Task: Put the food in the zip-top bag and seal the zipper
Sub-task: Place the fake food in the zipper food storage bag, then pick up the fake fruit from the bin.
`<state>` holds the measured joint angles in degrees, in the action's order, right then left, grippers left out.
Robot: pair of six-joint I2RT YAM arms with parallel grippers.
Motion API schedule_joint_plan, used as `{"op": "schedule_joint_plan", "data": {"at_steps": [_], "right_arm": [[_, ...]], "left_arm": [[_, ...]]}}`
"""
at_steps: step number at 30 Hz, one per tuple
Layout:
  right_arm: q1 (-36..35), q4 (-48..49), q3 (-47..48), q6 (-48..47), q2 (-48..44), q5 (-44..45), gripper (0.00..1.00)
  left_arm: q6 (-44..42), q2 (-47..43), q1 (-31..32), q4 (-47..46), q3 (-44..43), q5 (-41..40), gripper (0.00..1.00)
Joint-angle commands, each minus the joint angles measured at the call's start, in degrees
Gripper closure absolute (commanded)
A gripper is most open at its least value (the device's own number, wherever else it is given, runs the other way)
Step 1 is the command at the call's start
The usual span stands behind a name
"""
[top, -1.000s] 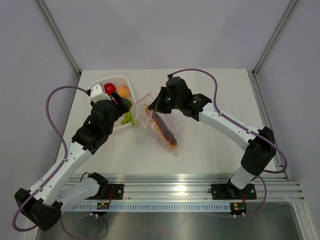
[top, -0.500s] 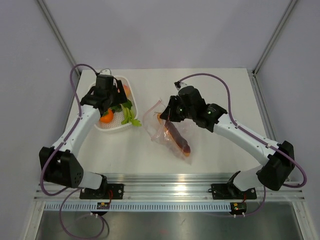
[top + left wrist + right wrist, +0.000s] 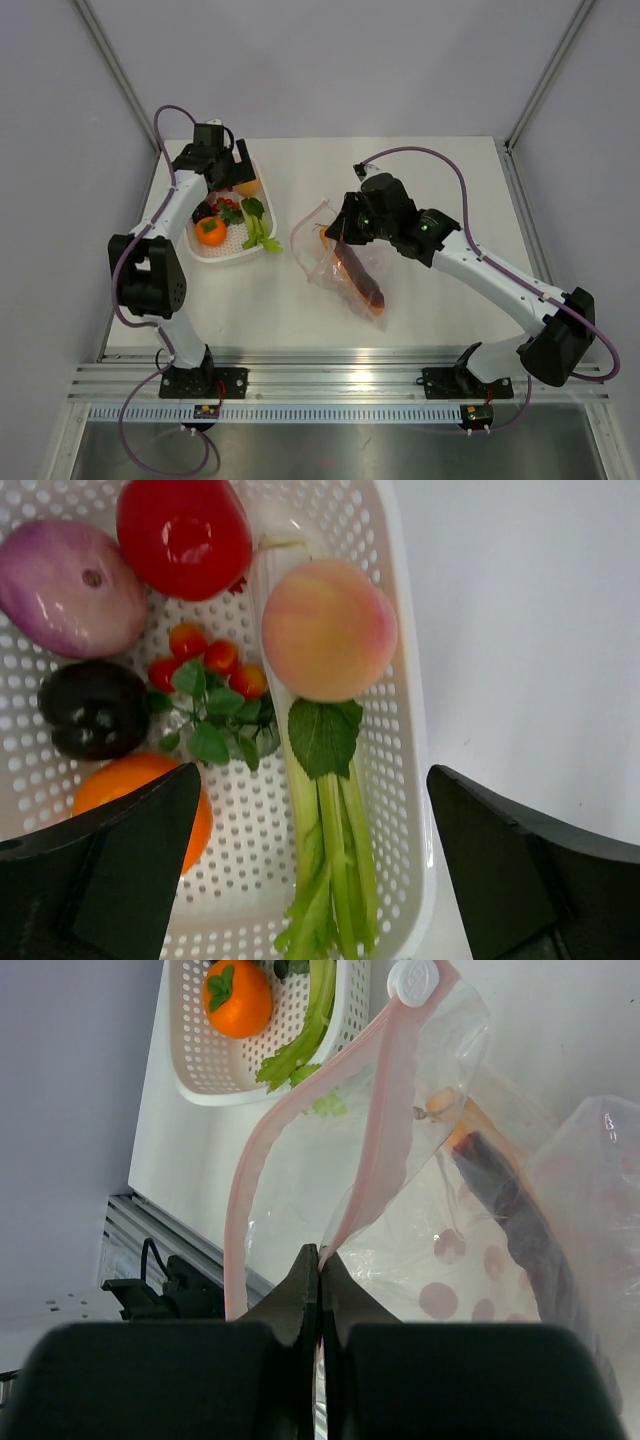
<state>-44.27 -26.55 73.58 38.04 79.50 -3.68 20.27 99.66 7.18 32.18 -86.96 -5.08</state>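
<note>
Right gripper (image 3: pixel 318 1260) was pressed together, pinching the zipper (image 3: pixel 250 1160) at the mouth of the zip-top bag (image 3: pixel 345 270). The bag hung from the right gripper over the table (image 3: pixel 440 180) right of the white basket (image 3: pixel 225 258), apart from it. Its long axis ran diagonally: the mouth was raised and gaping towards the basket and the far side, and the closed end pointed to the near right. A long orange-and-dark piece of food (image 3: pixel 360 282) lay inside along the same diagonal.

Left gripper (image 3: pixel 312 780) hung above the basket with its fingers spread wide, holding nothing. In the basket lay a peach (image 3: pixel 328 630), tomato (image 3: pixel 183 535), onion (image 3: pixel 70 590), eggplant (image 3: pixel 92 708), orange (image 3: pixel 130 785) and celery stalk (image 3: pixel 325 820). The celery ran lengthwise along the basket's right wall.
</note>
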Motion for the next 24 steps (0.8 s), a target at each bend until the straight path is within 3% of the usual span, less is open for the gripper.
{"op": "schedule_joint_plan", "data": {"at_steps": [1, 8, 20, 24], "right_arm": [[-0.6, -0.1, 0.6, -1.3, -1.6, 1.4, 0.98], [-0.6, -0.8, 2.5, -1.1, 0.2, 0.4, 0.99], [-0.6, -1.1, 2.2, -0.5, 0.4, 0.0, 0.99], [-0.6, -1.2, 1.8, -0.2, 0.2, 0.1, 0.99]], "left_arm": [[-1.8, 4.3, -1.4, -2.2, -5.5, 4.5, 0.01], [-1.6, 10.6, -2.3, -4.8, -9.0, 8.9, 0.01], [-0.7, 16.1, -3.4, -7.7, -10.0, 9.5, 0.02], [-0.3, 17.4, -3.4, -8.8, -10.5, 10.0, 0.10]]}}
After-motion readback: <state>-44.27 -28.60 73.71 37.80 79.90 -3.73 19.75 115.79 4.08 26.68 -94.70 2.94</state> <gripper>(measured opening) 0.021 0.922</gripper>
